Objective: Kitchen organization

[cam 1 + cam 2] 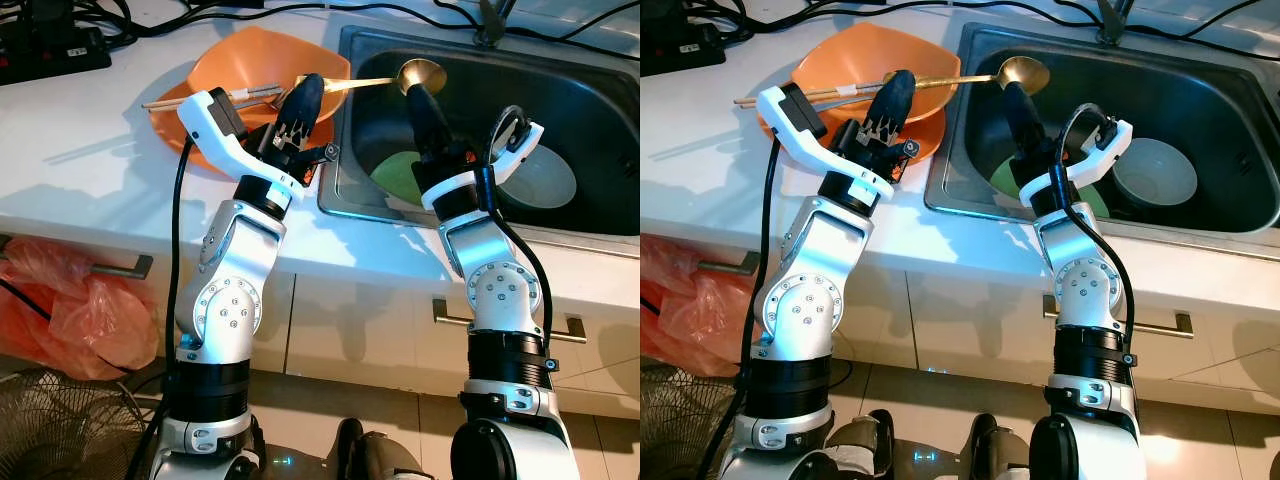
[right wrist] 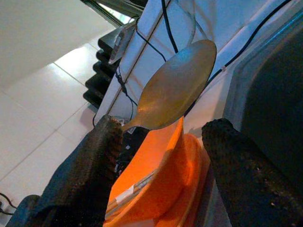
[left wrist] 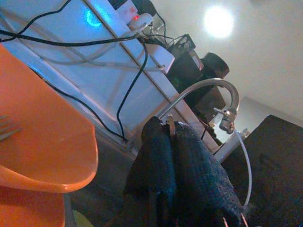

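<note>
Up at the sink's left rim, the left claw (image 1: pixel 306 92) has its 2 rough-textured black fingers pressed together on the thin handle of a gold spoon (image 1: pixel 421 73), holding it level so the smooth oval bowl of the spoon juts out over the steel sink (image 1: pixel 600 110). Just beside it, the right claw (image 1: pixel 424 100) points up from inside the basin with its 2 fingers spread wide and gripping nothing; in the right wrist view the spoon's bowl hangs between their tips. Behind the left claw an orange bowl (image 1: pixel 240 60) with angular, squared sides sits on the white surface (image 1: pixel 90 150), touching the sink's edge, with wooden chopsticks (image 1: pixel 200 97) laid across it. Down in the basin lie a green round plate (image 1: pixel 398 175) and a white bowl (image 1: pixel 545 180), with open steel around them. Black cables (image 1: pixel 130 20) trail along the surface's far edge.
</note>
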You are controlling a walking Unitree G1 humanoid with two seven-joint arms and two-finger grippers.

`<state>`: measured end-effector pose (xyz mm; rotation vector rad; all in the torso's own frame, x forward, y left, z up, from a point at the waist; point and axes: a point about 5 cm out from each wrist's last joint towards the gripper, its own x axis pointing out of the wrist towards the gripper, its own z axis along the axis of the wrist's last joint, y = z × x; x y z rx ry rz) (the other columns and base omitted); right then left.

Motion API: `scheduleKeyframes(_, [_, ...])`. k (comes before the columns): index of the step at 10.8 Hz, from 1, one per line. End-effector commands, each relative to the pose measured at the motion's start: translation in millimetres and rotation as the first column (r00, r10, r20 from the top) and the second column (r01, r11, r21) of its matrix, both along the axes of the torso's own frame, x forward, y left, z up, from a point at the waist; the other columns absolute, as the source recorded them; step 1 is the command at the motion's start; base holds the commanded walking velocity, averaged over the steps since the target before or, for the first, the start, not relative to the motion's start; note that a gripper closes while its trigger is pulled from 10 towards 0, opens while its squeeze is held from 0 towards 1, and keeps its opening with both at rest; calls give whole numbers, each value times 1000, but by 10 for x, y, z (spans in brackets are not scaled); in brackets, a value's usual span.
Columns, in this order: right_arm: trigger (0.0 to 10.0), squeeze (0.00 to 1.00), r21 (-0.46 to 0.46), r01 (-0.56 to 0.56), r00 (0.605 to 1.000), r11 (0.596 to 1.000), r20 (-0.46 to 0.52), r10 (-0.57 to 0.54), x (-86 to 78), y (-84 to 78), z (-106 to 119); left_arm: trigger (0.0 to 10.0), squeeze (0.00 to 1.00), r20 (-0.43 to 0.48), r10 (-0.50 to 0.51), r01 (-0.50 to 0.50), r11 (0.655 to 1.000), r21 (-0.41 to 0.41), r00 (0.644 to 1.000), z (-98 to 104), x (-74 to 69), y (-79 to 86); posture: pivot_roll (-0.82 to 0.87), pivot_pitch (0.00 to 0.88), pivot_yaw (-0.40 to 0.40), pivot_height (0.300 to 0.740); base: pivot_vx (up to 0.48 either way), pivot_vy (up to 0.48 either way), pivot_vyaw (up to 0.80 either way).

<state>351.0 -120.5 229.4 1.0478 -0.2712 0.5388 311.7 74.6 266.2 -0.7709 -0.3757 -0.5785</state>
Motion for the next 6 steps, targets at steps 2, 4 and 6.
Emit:
scheduleKeyframes(2, [10000, 0, -2, 50, 998, 999, -33, -50, 33, -92, -60, 10000, 0, 15, -25, 25, 1000, -18, 1000, 47, -90, -58, 243, 200, -80, 740, 0, 0, 0])
scheduleKeyframes(4, [10000, 0, 8, 68, 996, 998, -52, -67, 60, -112, -85, 10000, 0, 4, -19, 19, 1000, -2, 1000, 16, -108, -23, 248, 198, -82, 740, 0, 0, 0])
scheduleKeyframes(6, [10000, 0, 35, 81, 995, 996, -57, -79, 72, -148, -79, 10000, 0, -7, -16, 16, 1000, 15, 1000, -11, -127, -6, 247, 198, -83, 740, 0, 0, 0])
